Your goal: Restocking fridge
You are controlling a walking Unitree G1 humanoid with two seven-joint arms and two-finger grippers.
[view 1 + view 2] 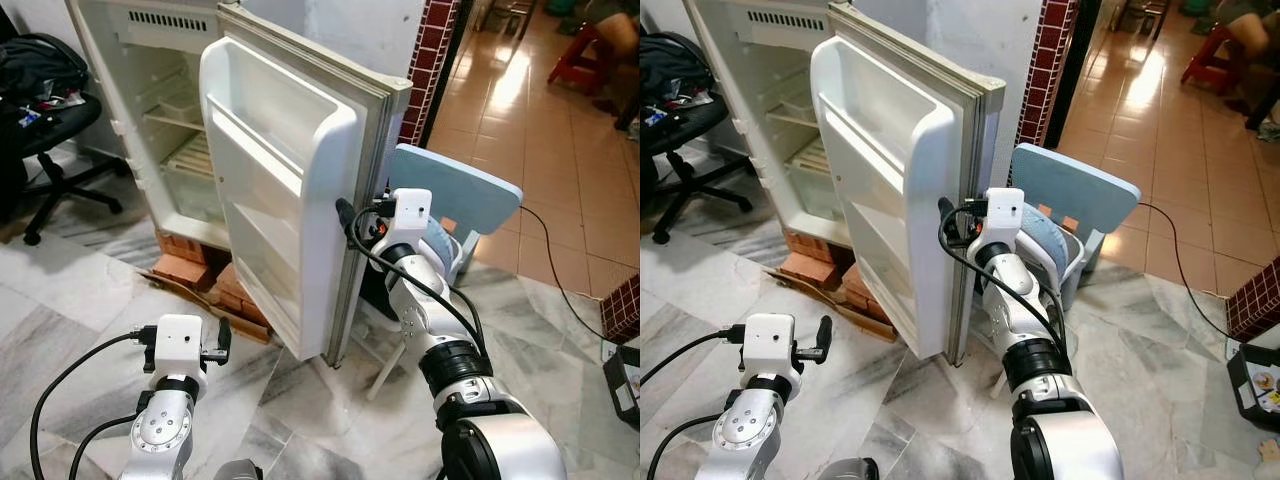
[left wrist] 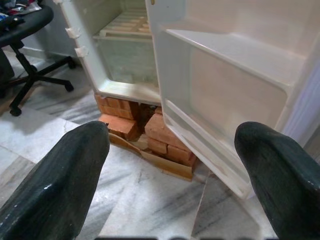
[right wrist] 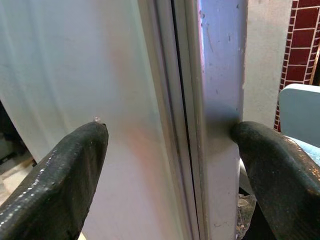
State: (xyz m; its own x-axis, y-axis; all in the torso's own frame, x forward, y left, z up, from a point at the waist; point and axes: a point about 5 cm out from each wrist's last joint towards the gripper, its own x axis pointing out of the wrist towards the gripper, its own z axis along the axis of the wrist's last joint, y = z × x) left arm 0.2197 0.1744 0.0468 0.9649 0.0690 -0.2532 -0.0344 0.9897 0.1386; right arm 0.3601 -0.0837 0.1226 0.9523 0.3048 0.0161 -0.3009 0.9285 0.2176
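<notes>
The white fridge [image 1: 140,90] stands open on bricks, and its inner shelves look bare. Its door [image 1: 270,180] is swung out toward me, with bare door shelves [image 2: 235,55]. My right gripper [image 3: 170,150] is open and straddles the door's free edge [image 3: 220,100] at mid height. One finger [image 3: 270,160] touches the door's outer face, while the other [image 3: 65,170] hangs off the inner side. My left gripper [image 2: 170,165] is held low in front of the fridge, open, with nothing between its fingers.
Red bricks [image 1: 185,260] and a wooden board prop up the fridge. A black office chair [image 1: 50,130] stands at the left. A light blue plastic chair [image 1: 460,195] is right behind the door, and a cable [image 1: 560,280] runs across the floor. A brick pillar [image 1: 430,60] rises beyond.
</notes>
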